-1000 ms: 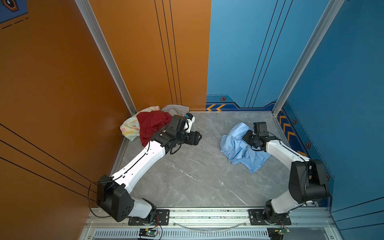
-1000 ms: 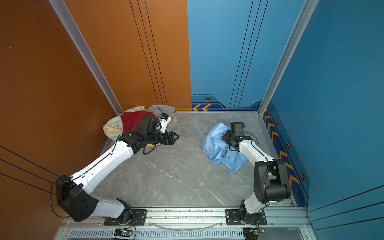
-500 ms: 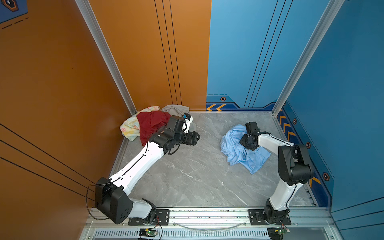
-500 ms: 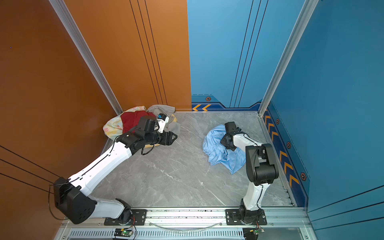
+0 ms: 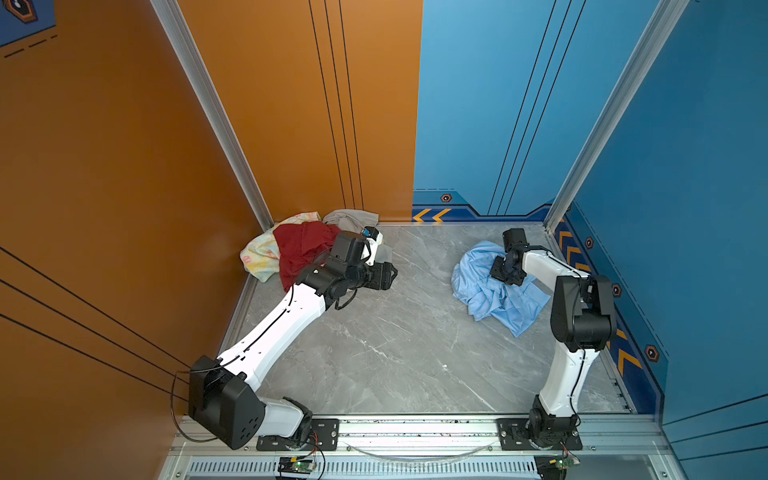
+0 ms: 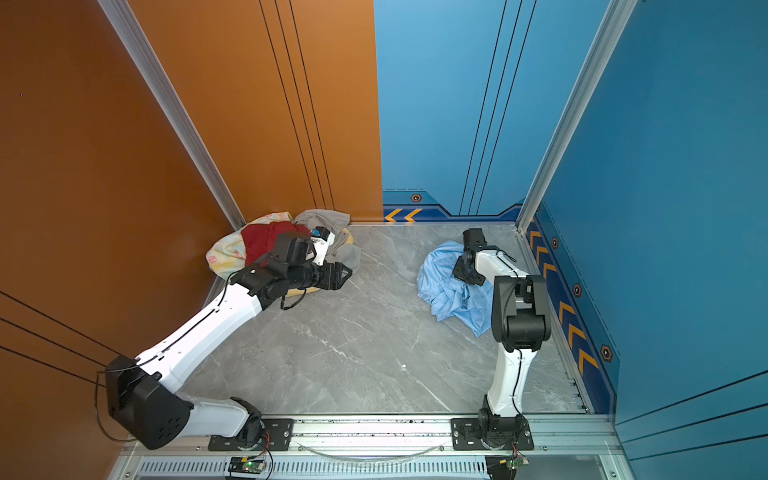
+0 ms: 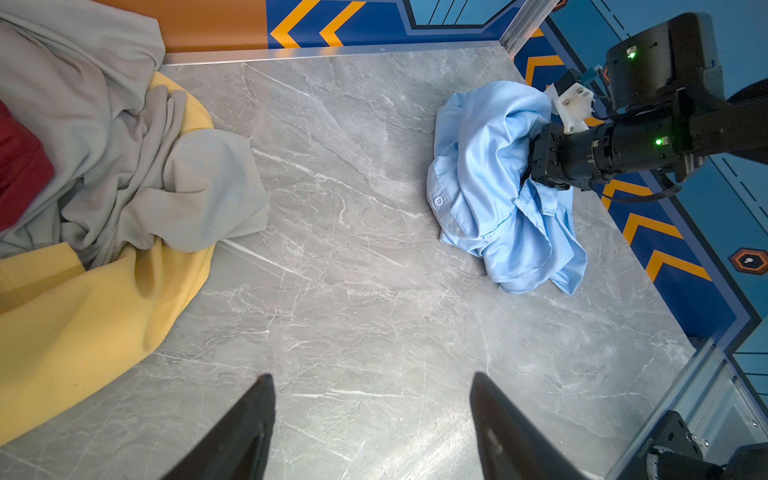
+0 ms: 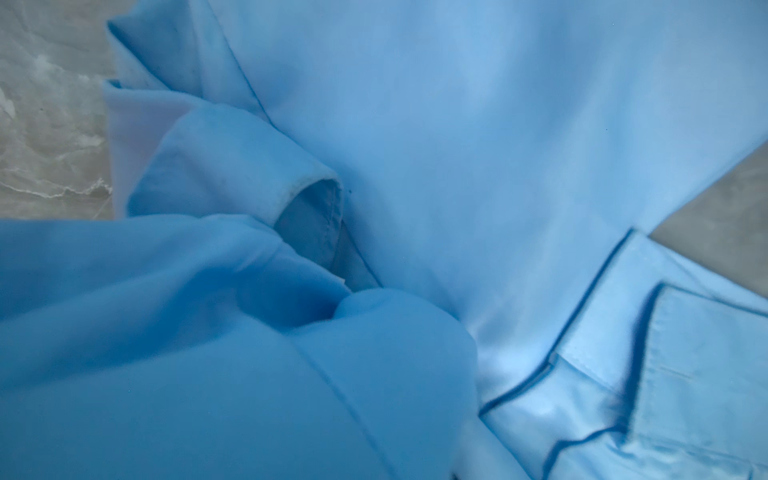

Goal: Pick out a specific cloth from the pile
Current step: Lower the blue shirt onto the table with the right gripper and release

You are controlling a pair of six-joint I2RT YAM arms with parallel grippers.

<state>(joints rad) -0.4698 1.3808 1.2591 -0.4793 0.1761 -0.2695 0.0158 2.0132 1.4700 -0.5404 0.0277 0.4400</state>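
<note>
The cloth (image 5: 490,291) (image 6: 446,291) (image 7: 486,187), a crumpled light sky-blue shirt, lies on the grey floor at the right, apart from the pile. It fills the right wrist view (image 8: 457,124) and hides the jaws there. My right gripper (image 5: 500,270) (image 6: 463,270) (image 7: 528,166) is pushed into its folds, fingers buried. The pile (image 5: 299,249) (image 6: 262,243) sits in the far left corner: dark red, grey (image 7: 124,166), mustard yellow (image 7: 83,324) and pale printed garments. My left gripper (image 5: 390,276) (image 6: 347,274) (image 7: 372,386) hovers open beside the pile over bare floor, holding nothing.
Orange walls stand close behind and left of the pile, blue walls behind and right of the cloth. A metal rail (image 5: 415,428) with both arm bases runs along the front edge. The marble floor (image 5: 395,332) stretches between the two arms.
The right arm has stretched forward, its elbow sinking and swinging inward, while its gripper stayed in the blue cloth, which bunched up a little. The left arm barely moved.
</note>
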